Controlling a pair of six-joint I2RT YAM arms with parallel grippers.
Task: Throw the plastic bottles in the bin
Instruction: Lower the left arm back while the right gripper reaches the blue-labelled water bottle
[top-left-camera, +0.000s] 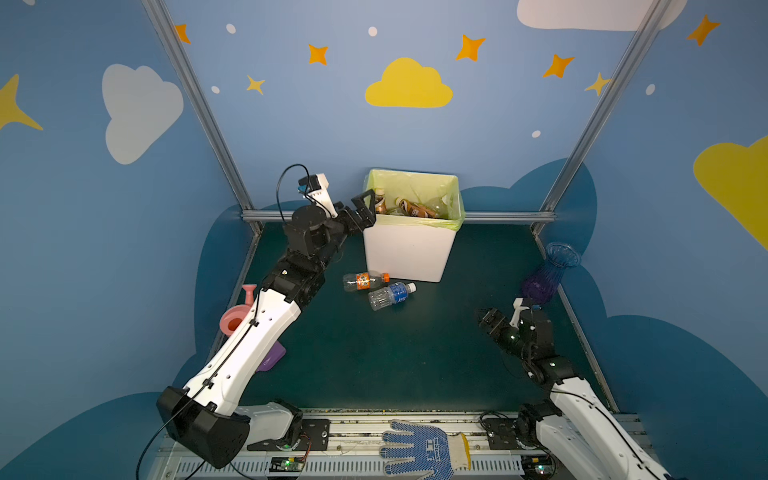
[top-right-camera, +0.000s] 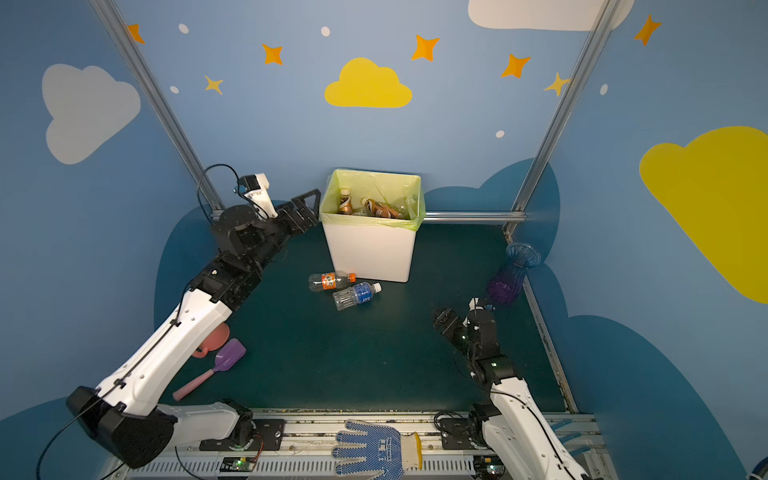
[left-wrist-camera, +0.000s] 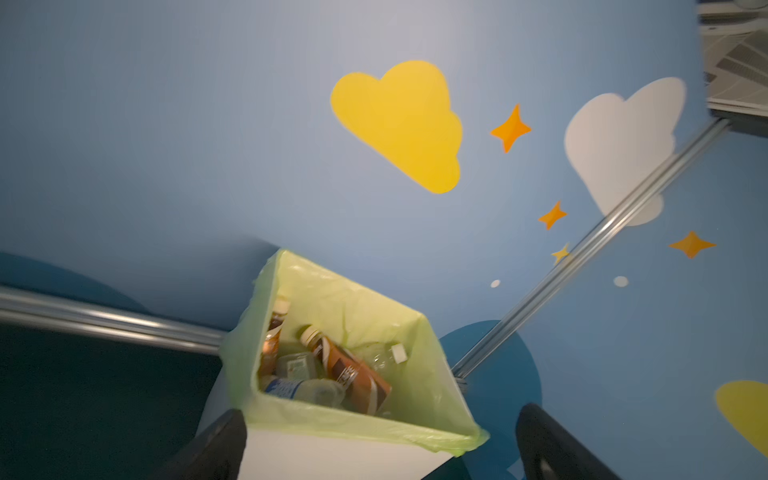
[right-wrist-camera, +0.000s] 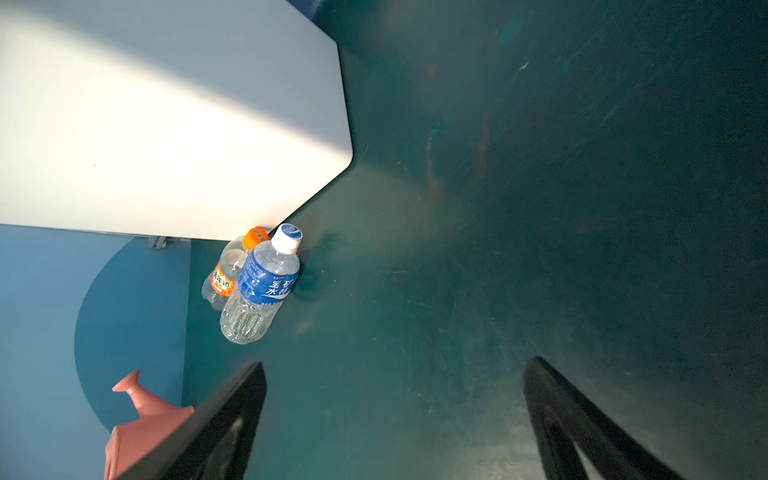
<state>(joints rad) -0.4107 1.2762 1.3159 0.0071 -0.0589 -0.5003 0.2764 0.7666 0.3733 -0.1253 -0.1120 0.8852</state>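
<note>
Your left gripper (top-left-camera: 368, 210) hangs at the left rim of the bin with its black jaws spread wide and nothing between them. In the left wrist view its two angular fingers (left-wrist-camera: 216, 444) frame the bin's opening, though you cannot tell whether either one touches the rim. Your right gripper (top-left-camera: 488, 318) sits low over the right side of the mat, jaws likewise wide apart and empty, well clear of everything. The bin (top-left-camera: 409, 253) is a tall, smooth white plastic box with rounded corners, upright at the back middle of the table. Its thin, crinkled yellow-green bag (top-left-camera: 455, 195) is folded over the rim. Inside, you can make out several bottles lying jumbled: a brown-labelled bottle (left-wrist-camera: 349, 365) with a pale cap on top, and clear ones beneath it. Two plastic bottles lie on their sides on the dark green, scuffed mat (top-left-camera: 395, 353), just in front of the bin's near-left corner. The orange-labelled bottle (top-left-camera: 363, 281) is clear, and its orange cap lies at the bin's foot. The blue-labelled bottle (top-left-camera: 390, 294) is clear and ribbed with a white cap, lying alongside the orange one and touching it or nearly so. To the right, a ribbed blue-purple vase (top-left-camera: 548, 274) stands near the frame. A pink watering can (top-left-camera: 237, 316) sits partly hidden behind your left arm.
</note>
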